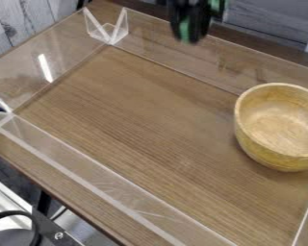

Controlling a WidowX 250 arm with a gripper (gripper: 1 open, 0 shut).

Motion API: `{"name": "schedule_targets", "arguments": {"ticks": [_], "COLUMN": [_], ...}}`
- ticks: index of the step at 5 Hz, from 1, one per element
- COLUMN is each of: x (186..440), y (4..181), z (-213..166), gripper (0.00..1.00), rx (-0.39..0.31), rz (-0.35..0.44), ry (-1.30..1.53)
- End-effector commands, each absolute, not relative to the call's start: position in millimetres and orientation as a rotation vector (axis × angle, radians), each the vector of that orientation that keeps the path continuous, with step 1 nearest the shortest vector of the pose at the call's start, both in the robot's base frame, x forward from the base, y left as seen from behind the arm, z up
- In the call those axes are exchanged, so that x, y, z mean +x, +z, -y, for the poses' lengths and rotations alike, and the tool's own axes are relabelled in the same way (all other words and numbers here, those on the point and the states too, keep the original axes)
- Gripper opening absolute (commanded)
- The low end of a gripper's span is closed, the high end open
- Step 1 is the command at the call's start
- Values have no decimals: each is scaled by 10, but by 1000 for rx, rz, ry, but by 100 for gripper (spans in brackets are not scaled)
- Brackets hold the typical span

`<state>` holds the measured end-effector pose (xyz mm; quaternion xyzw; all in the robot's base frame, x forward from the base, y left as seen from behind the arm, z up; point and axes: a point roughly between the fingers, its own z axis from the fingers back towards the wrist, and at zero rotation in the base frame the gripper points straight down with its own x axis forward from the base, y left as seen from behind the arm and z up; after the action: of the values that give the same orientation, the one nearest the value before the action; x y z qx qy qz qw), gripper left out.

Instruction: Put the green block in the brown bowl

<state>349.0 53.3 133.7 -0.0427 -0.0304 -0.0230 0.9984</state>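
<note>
My gripper [192, 29] hangs high at the top edge of the camera view, blurred, well above the table. It is shut on the green block [192, 23], which shows as a light green patch between the dark fingers. Most of the arm is cut off by the frame's upper edge. The brown bowl [275, 157], round and light tan, stands upright on the table at the right, with nothing inside. It lies lower right of the gripper and apart from it.
A wood-grain tabletop [131, 115] is fenced by low clear acrylic walls [66, 163]. A small clear acrylic stand [105, 27] sits at the back left corner. The table's front edge runs diagonally at the lower left.
</note>
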Motion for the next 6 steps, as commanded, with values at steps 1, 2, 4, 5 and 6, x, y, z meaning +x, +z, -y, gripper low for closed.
{"name": "schedule_targets", "arguments": {"ticks": [1,2,4,5,6], "x": [3570,3579,3651,3696,3706], "y": [1234,934,437,624,846], "z": [-605,-616,-659,-680,-687], "gripper": [0,0,0,0,0], "rx": [-69,-72,-69,-72,-87], "rz": [84,37,-26,10,47], "ry": [-42,-42,-37,-30,-28]}}
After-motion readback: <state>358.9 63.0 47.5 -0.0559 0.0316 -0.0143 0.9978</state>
